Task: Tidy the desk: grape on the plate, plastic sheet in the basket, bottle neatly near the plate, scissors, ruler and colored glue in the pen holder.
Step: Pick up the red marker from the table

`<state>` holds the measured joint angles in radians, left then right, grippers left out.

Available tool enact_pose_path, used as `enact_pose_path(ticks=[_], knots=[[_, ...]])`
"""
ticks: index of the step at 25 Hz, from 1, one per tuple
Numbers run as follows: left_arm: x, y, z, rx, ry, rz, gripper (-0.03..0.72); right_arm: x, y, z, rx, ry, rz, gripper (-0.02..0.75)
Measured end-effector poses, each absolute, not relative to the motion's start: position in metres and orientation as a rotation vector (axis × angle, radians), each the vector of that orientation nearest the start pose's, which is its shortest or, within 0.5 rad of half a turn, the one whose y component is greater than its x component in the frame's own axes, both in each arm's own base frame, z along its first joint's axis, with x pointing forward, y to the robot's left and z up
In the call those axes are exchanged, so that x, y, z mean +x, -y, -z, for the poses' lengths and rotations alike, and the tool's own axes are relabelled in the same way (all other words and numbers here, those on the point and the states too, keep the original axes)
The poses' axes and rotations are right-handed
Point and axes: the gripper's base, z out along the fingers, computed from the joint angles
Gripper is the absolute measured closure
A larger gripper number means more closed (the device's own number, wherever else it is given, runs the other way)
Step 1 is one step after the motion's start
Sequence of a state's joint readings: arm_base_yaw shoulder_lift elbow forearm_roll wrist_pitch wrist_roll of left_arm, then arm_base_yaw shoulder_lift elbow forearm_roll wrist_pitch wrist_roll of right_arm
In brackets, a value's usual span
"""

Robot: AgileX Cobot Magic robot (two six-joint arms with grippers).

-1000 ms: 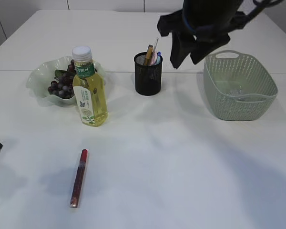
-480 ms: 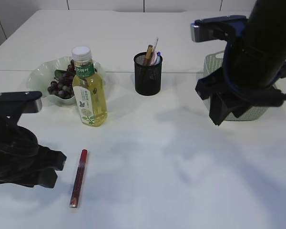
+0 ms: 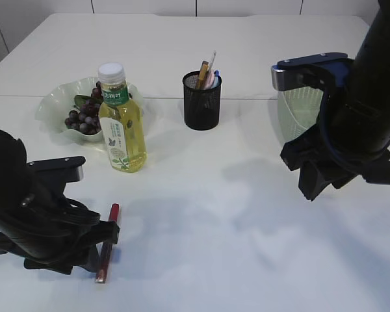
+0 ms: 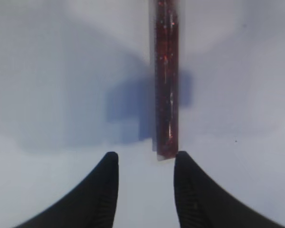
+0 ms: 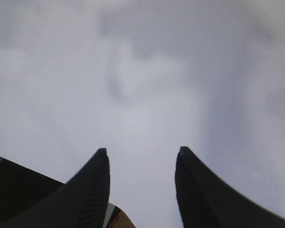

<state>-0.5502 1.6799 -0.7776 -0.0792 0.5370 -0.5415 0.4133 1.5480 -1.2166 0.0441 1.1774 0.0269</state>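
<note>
The red glitter glue tube (image 3: 110,224) lies on the white table at front left; in the left wrist view the glue tube (image 4: 166,85) runs lengthwise, its near end just ahead of the right fingertip. My left gripper (image 4: 146,159) is open and empty, low over the table; a fingertip shows beside the glue tube in the exterior view. My right gripper (image 5: 141,154) is open and empty above bare table, in front of the green basket (image 3: 299,110). Grapes (image 3: 84,114) lie on the green plate (image 3: 55,104). The yellow bottle (image 3: 121,123) stands upright beside the plate. The black mesh pen holder (image 3: 202,101) holds pens.
The right arm (image 3: 351,123) covers most of the basket. The left arm (image 3: 32,221) sits at the front left edge of the table. Scissors, ruler and plastic sheet are not distinguishable.
The left arm has come in from the left edge and moved right to the glue tube. The right arm has moved from beside the pen holder down and right, in front of the basket.
</note>
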Motion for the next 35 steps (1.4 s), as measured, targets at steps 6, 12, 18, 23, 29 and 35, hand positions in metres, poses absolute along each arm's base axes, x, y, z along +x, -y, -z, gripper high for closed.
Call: enact_pose_path(ticks=[6,12,18,23,29,35], knots=[[0.235,0.157,-0.137,-0.086,-2.944,0.272,0.399,0.269,-0.122,-0.277,-0.554,-2.943,-0.113,0.369],[0.24,0.161,-0.132,-0.108,-2.917,0.289,0.399,0.269,-0.122,-0.277,-0.555,-2.942,-0.111,0.37],[0.256,0.171,-0.124,-0.104,-2.94,0.267,0.399,0.269,-0.122,-0.278,-0.554,-2.939,-0.112,0.369],[0.262,0.175,-0.12,-0.113,-2.958,0.252,0.399,0.269,-0.122,-0.278,-0.554,-2.939,-0.112,0.369],[0.261,0.172,-0.11,-0.117,-3.008,0.166,0.4,0.269,-0.122,-0.278,-0.553,-2.939,-0.112,0.37],[0.261,0.171,-0.109,-0.123,-3.01,0.158,0.401,0.269,-0.122,-0.278,-0.553,-2.939,-0.112,0.37]])
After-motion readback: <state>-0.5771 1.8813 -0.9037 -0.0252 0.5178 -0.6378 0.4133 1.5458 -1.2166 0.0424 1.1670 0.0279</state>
